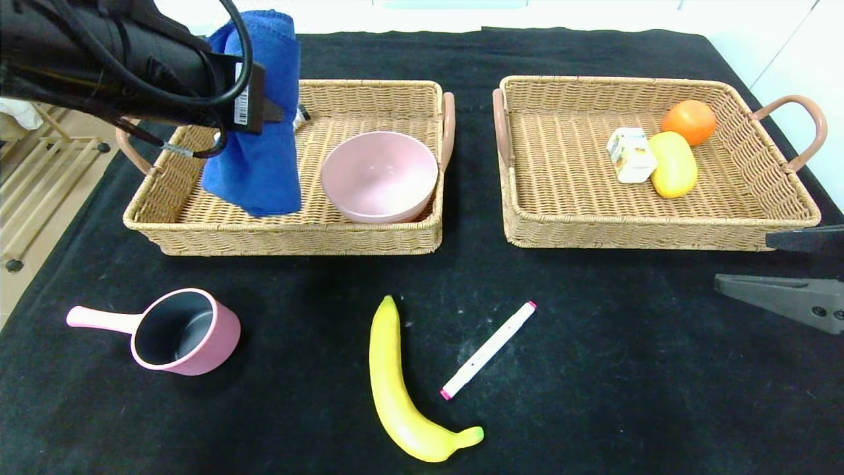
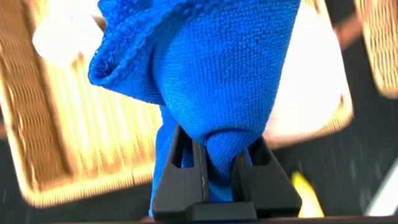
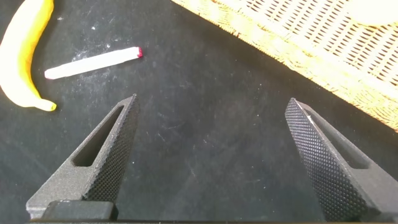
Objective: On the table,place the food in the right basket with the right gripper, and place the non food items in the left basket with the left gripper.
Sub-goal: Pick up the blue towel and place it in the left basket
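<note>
My left gripper [image 1: 267,111] hangs over the left basket [image 1: 283,241], shut on a blue cloth [image 1: 260,158] whose lower end dangles into the basket. In the left wrist view the cloth [image 2: 211,68] is pinched between the gripper's [image 2: 221,163] jaws. A pink bowl [image 1: 379,175] sits in that basket. The right basket [image 1: 653,234] holds an orange [image 1: 689,121], a yellow fruit [image 1: 674,165] and a small carton [image 1: 630,155]. On the black tablecloth lie a banana [image 1: 395,389], a white marker [image 1: 489,349] and a pink saucepan [image 1: 178,332]. My right gripper [image 1: 743,262] stands open and empty at the table's right edge.
In the right wrist view the right gripper [image 3: 212,102] hovers above bare cloth, with the marker [image 3: 93,62], the banana [image 3: 22,56] and the right basket's wall [image 3: 298,43] beyond it. A wooden rack [image 1: 26,191] stands off the table's left side.
</note>
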